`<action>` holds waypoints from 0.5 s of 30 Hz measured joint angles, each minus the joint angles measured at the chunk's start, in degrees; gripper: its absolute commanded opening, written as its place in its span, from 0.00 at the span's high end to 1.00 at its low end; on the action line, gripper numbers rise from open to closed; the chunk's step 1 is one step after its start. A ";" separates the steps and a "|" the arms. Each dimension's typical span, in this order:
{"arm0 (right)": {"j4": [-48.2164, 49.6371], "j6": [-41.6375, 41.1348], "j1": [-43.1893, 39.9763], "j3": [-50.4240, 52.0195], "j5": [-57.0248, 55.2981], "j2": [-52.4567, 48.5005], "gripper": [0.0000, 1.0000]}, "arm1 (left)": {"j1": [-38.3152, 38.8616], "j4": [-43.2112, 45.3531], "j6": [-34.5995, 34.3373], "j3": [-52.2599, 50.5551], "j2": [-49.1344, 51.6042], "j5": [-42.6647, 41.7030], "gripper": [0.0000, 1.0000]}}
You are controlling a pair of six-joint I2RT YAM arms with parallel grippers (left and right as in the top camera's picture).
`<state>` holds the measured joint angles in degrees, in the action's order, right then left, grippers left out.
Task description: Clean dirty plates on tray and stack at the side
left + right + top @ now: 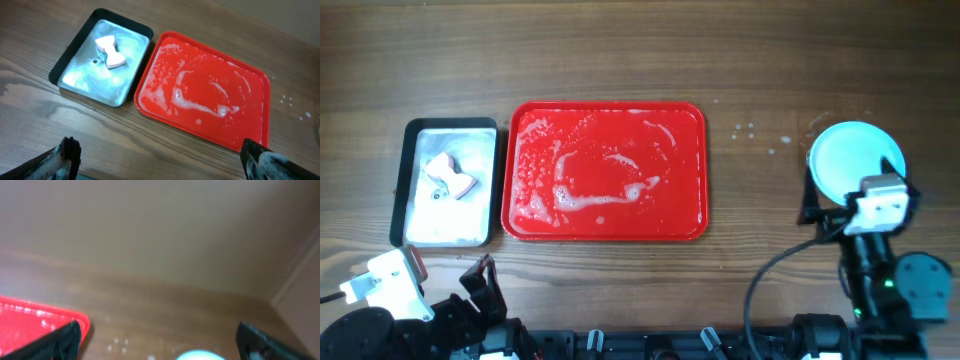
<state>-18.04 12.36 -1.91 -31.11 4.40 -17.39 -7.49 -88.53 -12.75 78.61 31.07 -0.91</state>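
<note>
From overhead, the red tray (610, 108) lies mid-surface with its long axis running 9 to 3 o'clock. It carries streaks of white foam (605, 195) and no plate. Just beside it at 9 o'clock sits a black-rimmed metal tray (450, 124) with a waisted whitish sponge (450, 178) inside. The pale turquoise plates (845, 155) show as one round disc well apart from the red tray at its 3 o'clock; how many are stacked there I cannot tell. The right fingers (812, 200) are spread wide over the disc's 6 o'clock edge. The left fingers (480, 280) sit back at the near edge, below the gap between the two trays. The right arm is by far the nearer to the plates, and a round disc offers no long axis to line up with.

In the left wrist view, the left fingers (67, 157) are released and grasp nothing. Both trays lie ahead of them toward 12 o'clock, the sponge (111, 52) in the metal one (62, 67).

In the blurred right wrist view, the right fingers (65, 340) are parted and empty. A sliver of plate (200, 355) peeks in at 6 o'clock between them, the red tray's corner (30, 315) is at 8 o'clock, and droplets (117, 342) speckle the wooden surface (165, 300).

With the tray bare, the task looks nearly or fully done.
</note>
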 measured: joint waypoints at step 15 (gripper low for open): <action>27.17 -4.66 0.00 30.42 3.54 16.13 0.01 | 0.00 0.02 0.00 0.00 -0.02 0.00 0.00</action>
<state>9.13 7.70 -1.91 -0.69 7.94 -1.26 -7.49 -88.51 -12.75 78.61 31.05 -0.91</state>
